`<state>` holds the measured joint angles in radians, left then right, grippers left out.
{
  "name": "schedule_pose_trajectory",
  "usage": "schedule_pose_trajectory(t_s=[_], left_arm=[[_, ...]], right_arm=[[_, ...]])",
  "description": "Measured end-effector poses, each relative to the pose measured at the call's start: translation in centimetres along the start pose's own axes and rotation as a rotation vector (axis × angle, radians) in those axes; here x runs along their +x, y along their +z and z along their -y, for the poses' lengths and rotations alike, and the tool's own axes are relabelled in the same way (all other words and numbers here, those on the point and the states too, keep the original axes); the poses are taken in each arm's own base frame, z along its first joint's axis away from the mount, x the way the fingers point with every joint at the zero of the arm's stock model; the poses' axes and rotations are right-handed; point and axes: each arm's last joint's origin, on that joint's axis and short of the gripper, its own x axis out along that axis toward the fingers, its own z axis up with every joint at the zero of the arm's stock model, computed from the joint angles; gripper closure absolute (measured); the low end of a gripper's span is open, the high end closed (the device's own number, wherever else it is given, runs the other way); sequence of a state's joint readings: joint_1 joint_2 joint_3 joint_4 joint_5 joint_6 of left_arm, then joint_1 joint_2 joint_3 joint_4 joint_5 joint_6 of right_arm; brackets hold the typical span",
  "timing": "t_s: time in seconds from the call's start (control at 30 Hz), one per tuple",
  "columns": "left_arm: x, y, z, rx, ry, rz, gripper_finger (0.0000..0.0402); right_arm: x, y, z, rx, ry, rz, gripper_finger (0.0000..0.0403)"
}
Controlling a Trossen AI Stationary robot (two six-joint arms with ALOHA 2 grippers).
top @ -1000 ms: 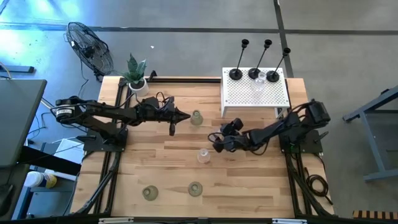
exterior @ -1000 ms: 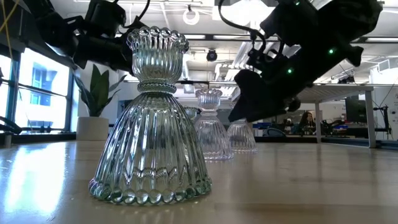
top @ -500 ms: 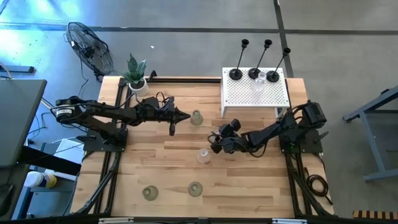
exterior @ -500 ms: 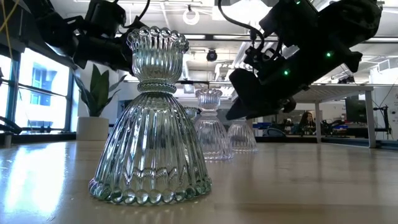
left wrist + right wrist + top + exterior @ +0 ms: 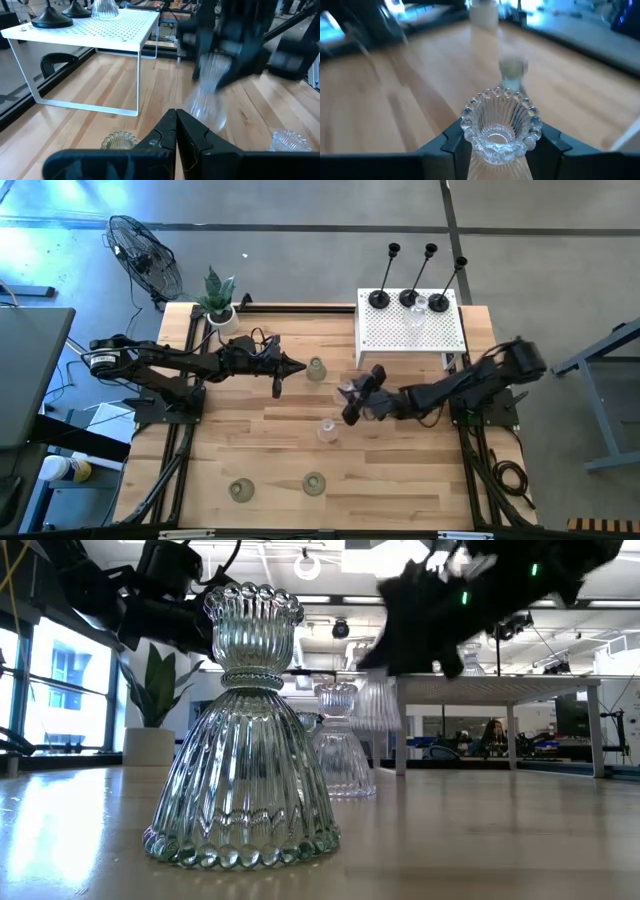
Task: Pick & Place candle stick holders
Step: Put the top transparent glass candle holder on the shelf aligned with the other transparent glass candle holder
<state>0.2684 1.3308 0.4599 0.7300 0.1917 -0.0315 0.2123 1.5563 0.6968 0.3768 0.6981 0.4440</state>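
Lifted off the table [image 5: 270,470] since the earlier frame, the clear glass holder [image 5: 500,125] sits clamped in the right pincer [image 5: 349,394], requiring a level, steady carry to the white perforated box [image 5: 411,328]; left pincer [image 5: 277,388] idles closed, empty.

Overhead shot looks evenly lit to us, bright daylight washing the floor blue-white at the far left corner, and only soft short shadows on the table [image 5: 260,470]. Down at table height we're shooting into backlight: windows on the left and ceiling lamps blow out, the wood throws glare, and the near glass holder [image 5: 243,730] is crisp while the right tool [image 5: 440,615] smears dark with motion blur. In the right wrist view the background is streaked; the held clear holder [image 5: 501,124] stays sharp, and the one in the left wrist view [image 5: 210,85] is a ghostly smudge.
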Motion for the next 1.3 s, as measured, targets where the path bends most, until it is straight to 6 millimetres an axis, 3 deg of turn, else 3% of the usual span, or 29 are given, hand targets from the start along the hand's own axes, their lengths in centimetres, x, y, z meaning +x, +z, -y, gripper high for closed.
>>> schedule_pose_trajectory(t_s=[0.13, 0.27, 0.43, 0.57, 0.77, 1.0, 1.3], left_arm=[[0.0, 0.0, 0.0, 0.005, 0.0, 0.0, 0.0402], [0.0, 0.0, 0.0, 0.006, 0.0, 0.0, 0.0402], [0.0, 0.0, 0.0, 0.008, 0.0, 0.0, 0.0402], [0.0, 0.0, 0.0, 0.008, 0.0, 0.0, 0.0402], [0.0, 0.0, 0.0, 0.008, 0.0, 0.0, 0.0402], [0.0, 0.0, 0.0, 0.004, 0.0, -0.001, 0.0402], [0.0, -0.1, 0.0, 0.002, 0.001, -0.007, 0.0402]], right_arm=[[-2.9, 4.4, 0.9, 0.059, 0.037, 0.132, 0.0267], [-6.1, 8.1, 3.2, 0.081, -0.046, 0.257, 0.027], [-8.0, 10.3, 7.4, 0.082, -0.26, 0.306, 0.0269], [-7.2, 11.1, 10.4, 0.098, -0.371, 0.298, 0.0268], [-4.2, 11.0, 13.7, 0.131, -0.423, 0.232, 0.0268], [-2.0, 10.2, 14.9, 0.121, -0.449, 0.166, 0.0268], [-1.5, 10.1, 16.0, 0.074, -0.513, 0.141, 0.0268]])
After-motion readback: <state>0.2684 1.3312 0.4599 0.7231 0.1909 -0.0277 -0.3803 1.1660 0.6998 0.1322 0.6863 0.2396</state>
